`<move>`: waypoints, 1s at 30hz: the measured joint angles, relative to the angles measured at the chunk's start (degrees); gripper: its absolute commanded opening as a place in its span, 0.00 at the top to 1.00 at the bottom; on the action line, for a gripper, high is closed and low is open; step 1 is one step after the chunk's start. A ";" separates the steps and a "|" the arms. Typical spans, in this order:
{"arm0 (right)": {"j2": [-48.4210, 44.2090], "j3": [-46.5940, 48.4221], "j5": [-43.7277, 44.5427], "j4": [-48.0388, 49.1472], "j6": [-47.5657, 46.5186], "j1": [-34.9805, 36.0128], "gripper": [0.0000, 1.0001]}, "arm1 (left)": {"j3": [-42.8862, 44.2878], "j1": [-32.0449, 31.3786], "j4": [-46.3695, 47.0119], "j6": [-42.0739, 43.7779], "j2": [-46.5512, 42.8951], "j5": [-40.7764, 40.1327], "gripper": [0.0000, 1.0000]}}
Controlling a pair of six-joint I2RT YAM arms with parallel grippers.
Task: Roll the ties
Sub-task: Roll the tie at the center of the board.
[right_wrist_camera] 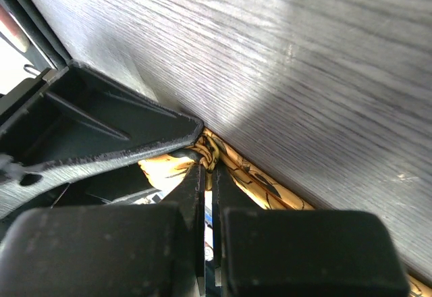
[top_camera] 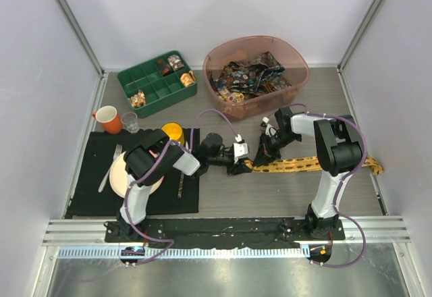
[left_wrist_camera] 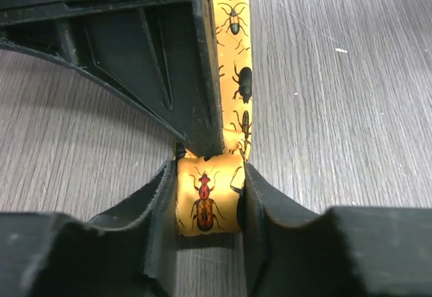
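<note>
Before the yellow tie [top_camera: 304, 165], bare table [top_camera: 270, 199] — pink tub [top_camera: 299, 74] behind.

Both arms reach inward (nearly meeting), left gripper [left_wrist_camera: 209, 202] clamped partway closed, right gripper [right_wrist_camera: 210, 175] pinched tight.

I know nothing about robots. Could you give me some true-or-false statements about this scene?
1. The yellow tie lies stretched across the table. True.
2. The pink tub is empty. False: it holds dark patterned ties.
3. The left gripper has the yellow tie's rolled end between its fingers. True.
4. The orange mug stands in the green tray. False: it stands outside, by the black mat.
</note>
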 measured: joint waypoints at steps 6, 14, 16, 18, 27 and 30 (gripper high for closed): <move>-0.09 0.00 -0.59 0.13 0.07 0.02 0.80 | -0.76 -0.66 -3.67 2.62 -2.43 -2.99 0.91; -2.89 0.92 1.73 -2.38 -2.82 -1.68 0.59 | 3.93 -1.64 -21.55 7.69 -6.54 -7.52 0.96; -4.26 0.98 1.29 -3.06 -3.41 -3.19 0.53 | 5.42 -1.64 -26.12 8.98 -7.30 -8.74 0.96; -5.51 0.87 0.00 -2.89 -2.86 -4.11 0.52 | 6.64 -1.64 -29.81 10.01 -7.80 -9.60 0.95; -6.45 -2.34 -5.55 6.08 6.10 0.81 0.53 | 10.40 -2.36 -37.94 12.72 -7.96 -11.56 0.94; -6.10 -2.38 -5.86 7.30 6.91 1.73 0.59 | 11.08 -2.47 -39.45 12.90 -7.96 -12.00 0.93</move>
